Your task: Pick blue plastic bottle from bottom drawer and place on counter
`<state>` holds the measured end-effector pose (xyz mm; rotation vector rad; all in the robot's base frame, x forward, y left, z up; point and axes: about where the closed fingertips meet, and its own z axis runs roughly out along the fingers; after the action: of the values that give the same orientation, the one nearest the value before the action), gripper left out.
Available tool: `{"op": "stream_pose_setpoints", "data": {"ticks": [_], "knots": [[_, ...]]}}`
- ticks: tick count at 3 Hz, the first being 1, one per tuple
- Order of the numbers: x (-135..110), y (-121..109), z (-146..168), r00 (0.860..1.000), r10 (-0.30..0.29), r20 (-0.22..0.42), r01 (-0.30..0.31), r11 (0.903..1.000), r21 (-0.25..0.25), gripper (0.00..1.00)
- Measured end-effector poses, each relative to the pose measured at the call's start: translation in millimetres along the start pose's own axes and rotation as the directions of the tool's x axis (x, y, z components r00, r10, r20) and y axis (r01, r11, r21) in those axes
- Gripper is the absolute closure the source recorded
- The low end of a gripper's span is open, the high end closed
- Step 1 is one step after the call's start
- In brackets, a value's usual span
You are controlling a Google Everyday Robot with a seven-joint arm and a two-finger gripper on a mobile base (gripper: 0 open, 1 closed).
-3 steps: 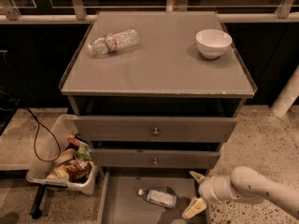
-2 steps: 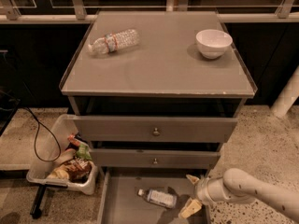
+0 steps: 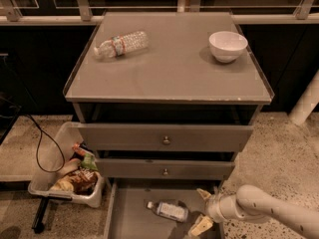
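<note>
Grey surfaces fill the camera view: a three-drawer cabinet is seen from above and in front, with its bottom drawer (image 3: 130, 222) standing pulled out at floor level. The hand (image 3: 203, 210) is found low down inside that drawer's open end, carried on a pale arm (image 3: 269, 210) that enters from the lower corner of the view. Its two fingers (image 3: 204, 193) are spread wide apart and nothing is held between them.

The blue plastic bottle (image 3: 168, 210) is seen lying on its side on the drawer floor, just ahead of the fingertips, white cap turned away from the hand. Contact between fingers and bottle is not shown; whether the bottle's near end has entered the gap cannot be told.

Well above the hand, the desk (image 3: 169, 73) is seen carrying a ribbed clear bottle (image 3: 121, 44) on the far side from the hand and a white bowl (image 3: 228, 45) almost straight above it. The two upper drawers (image 3: 164, 139) lie between hand and desk, each slightly ajar. Beyond the bottle, outside the cabinet, a bin (image 3: 67, 183) of packets rests on the floor.

Progress is judged as early. The drawer is open and the hand has been brought to the bottle, but no grasp is made. Closing on the bottle, lifting it clear of the drawers above, and setting it on a bare part of the desk are all left to be done.
</note>
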<state>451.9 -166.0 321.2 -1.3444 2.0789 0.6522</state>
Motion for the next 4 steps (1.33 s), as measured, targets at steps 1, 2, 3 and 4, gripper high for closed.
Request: {"op": "stream_pose_setpoints", "data": {"ticks": [1,2,3,4], "knots": [[12,-3,35,0.997,-0.078,0.001,0.078,0.9956,0.052,0.0],[27,-14,75,0.992,-0.124,0.036,0.12,0.9891,0.085,0.0],[39,-24,108,0.989,-0.119,0.084,0.116,0.9926,0.036,0.0],[45,-39,128,0.988,-0.13,0.088,0.13,0.9915,0.008,0.0]]}}
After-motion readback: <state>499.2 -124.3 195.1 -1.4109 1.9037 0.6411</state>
